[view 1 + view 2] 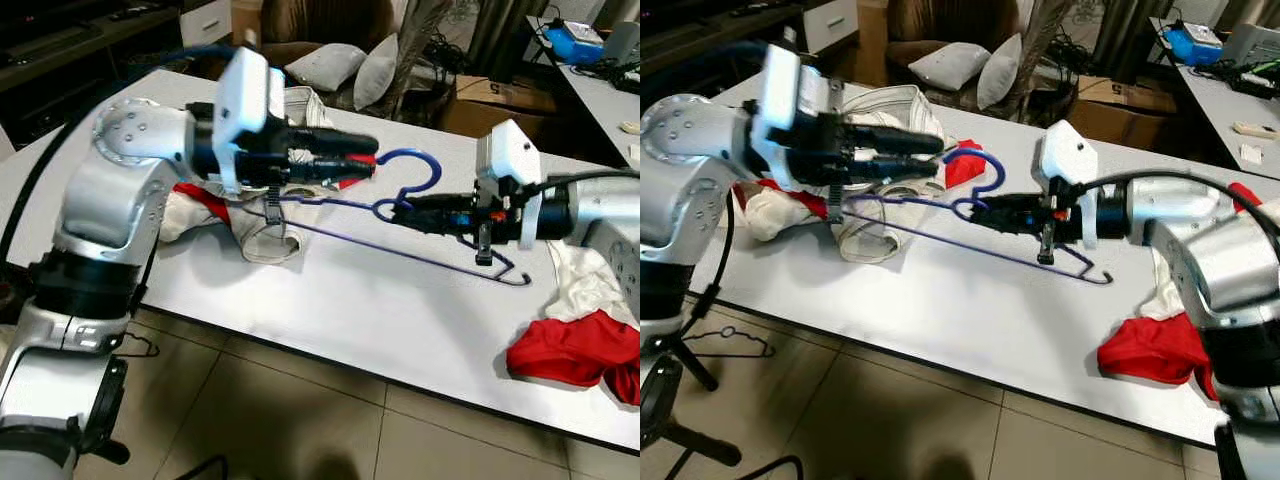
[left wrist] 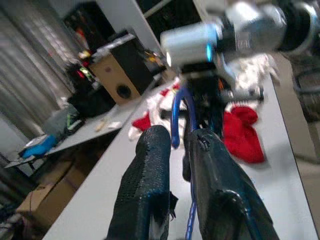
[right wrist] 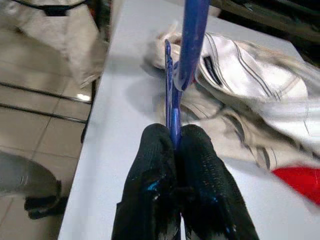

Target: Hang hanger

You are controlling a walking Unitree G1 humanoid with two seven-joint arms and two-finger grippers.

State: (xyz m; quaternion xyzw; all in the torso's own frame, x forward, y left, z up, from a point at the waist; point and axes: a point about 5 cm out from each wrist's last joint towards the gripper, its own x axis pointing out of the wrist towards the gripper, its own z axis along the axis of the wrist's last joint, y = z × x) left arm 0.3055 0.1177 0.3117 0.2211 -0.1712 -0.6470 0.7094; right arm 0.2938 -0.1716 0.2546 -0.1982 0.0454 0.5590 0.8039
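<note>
Right wrist view: the right hand (image 3: 175,145) pinches the blue hanger (image 1: 400,215) above the worktop (image 1: 350,300); the left hand (image 2: 175,150) gapes slightly, empty.

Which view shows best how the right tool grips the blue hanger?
The right wrist view: both fingers are shut on the blue hanger wire. The eye views show the right tool side-on at the neck; the left wrist view is blurred.
</note>
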